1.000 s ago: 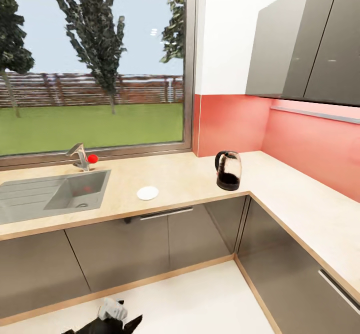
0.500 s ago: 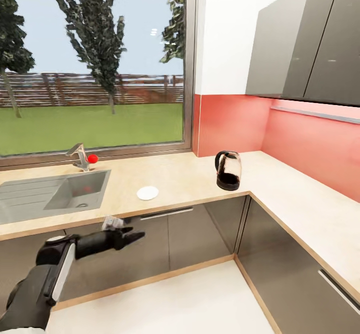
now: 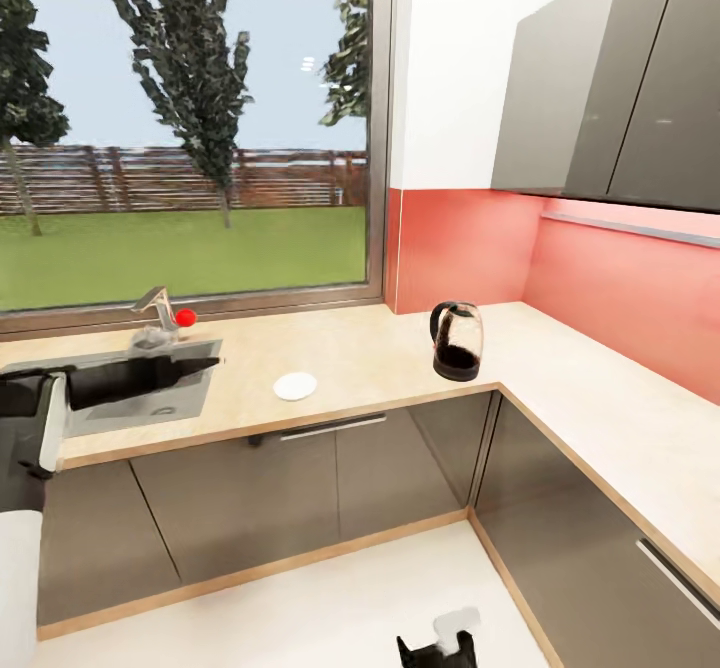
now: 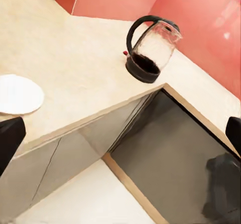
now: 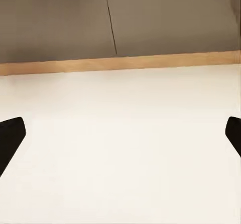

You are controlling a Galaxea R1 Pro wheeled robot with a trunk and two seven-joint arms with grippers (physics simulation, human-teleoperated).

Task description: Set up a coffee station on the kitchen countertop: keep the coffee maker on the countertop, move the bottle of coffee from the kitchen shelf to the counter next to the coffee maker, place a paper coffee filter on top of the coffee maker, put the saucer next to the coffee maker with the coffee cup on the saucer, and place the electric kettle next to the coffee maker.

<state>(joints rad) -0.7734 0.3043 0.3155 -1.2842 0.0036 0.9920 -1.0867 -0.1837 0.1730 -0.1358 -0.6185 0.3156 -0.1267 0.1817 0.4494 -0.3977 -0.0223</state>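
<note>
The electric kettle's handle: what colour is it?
Black, clearest in the left wrist view, on the electric kettle.

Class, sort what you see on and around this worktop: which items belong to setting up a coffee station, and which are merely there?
Belonging to the job:
- clear glass electric kettle with black base and handle
- flat round white saucer
- light tan wood-look kitchen countertop

Merely there:
- grey sink
- metal tap
- small red ball beside the tap
- grey wall cabinets
</note>
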